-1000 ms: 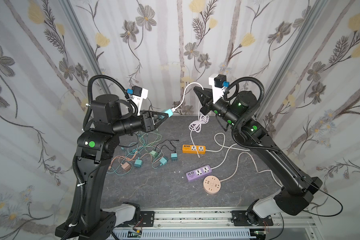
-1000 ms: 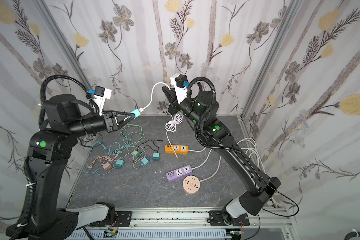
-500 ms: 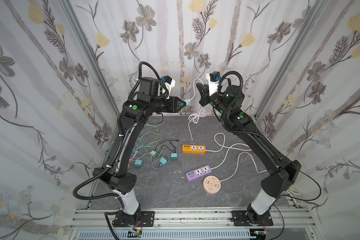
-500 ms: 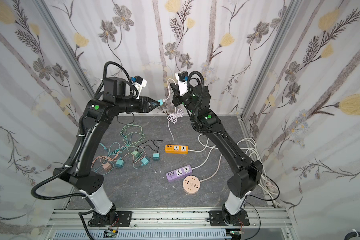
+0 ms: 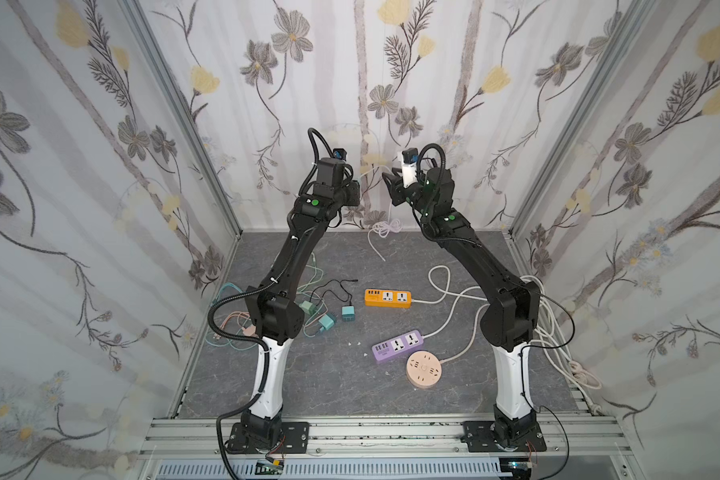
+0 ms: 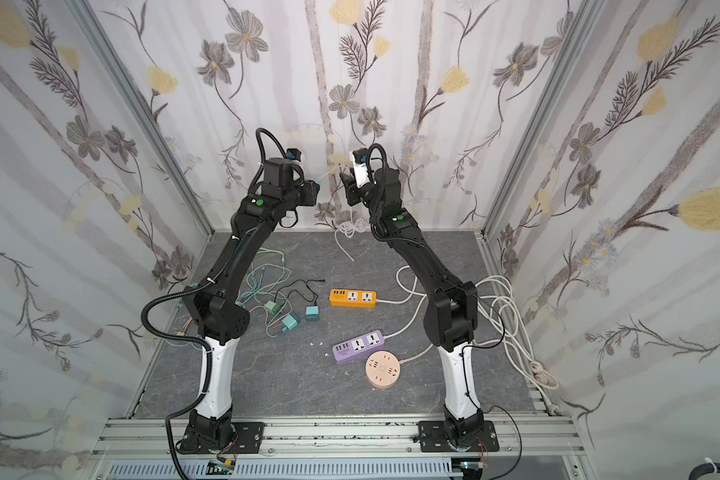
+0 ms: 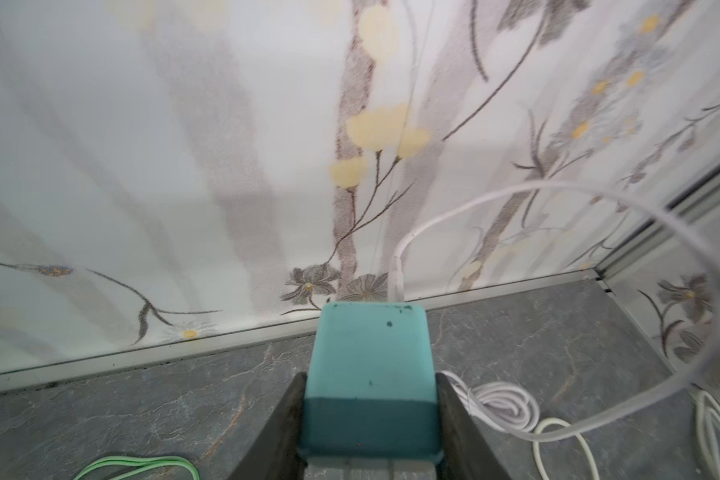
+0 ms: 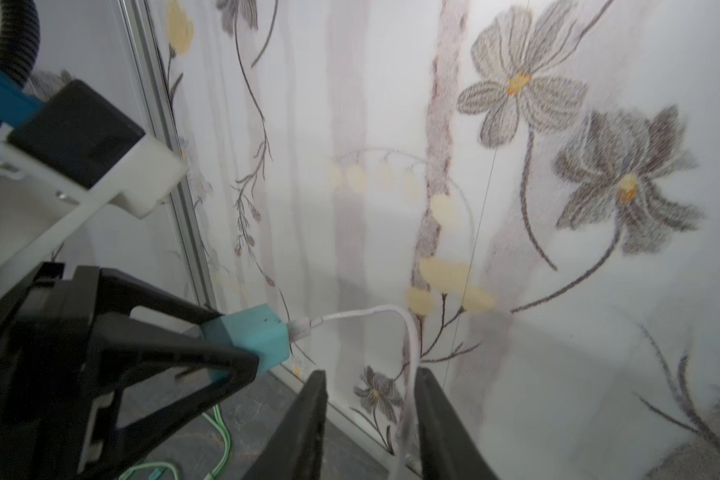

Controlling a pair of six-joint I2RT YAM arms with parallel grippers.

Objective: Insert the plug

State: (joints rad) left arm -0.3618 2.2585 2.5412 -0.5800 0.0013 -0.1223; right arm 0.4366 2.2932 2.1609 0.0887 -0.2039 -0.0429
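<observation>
**Your workspace, item by item**

1. Left gripper (image 7: 371, 399): upper centre in both top views, close to the back wall. Its fingers (image 7: 285, 415) are clamped on either side of the charger (image 7: 371, 353).
2. Charger: a teal cube held off the floor, its free face turned towards the right gripper (image 8: 371, 390). In a top view you see only a teal sliver (image 6: 317, 181) past the wrist.
3. Plug (image 8: 301, 328): white, seated in the charger's free face.
4. Cable (image 8: 362, 313): white. It arcs from the plug and drops between the right gripper's fingers (image 8: 308, 415).
5. Right gripper: upper centre, just right of the left one (image 5: 387, 185). Its jaws stand apart with nothing pinched. The cable hangs close to one finger, and you cannot tell whether it touches.
6. Coil (image 5: 385, 227): bundled white cable hanging in the air below both grippers.
7. Orange strip (image 5: 388, 298): centre of frame, flat on the floor.
8. Purple strip (image 5: 398, 345): below the orange one and apart from it.
9. Round socket (image 5: 424, 369): just beside the purple strip, lower right of it.
10. Spare chargers (image 5: 327, 322): teal, left of the orange strip, among loose wires.
</observation>
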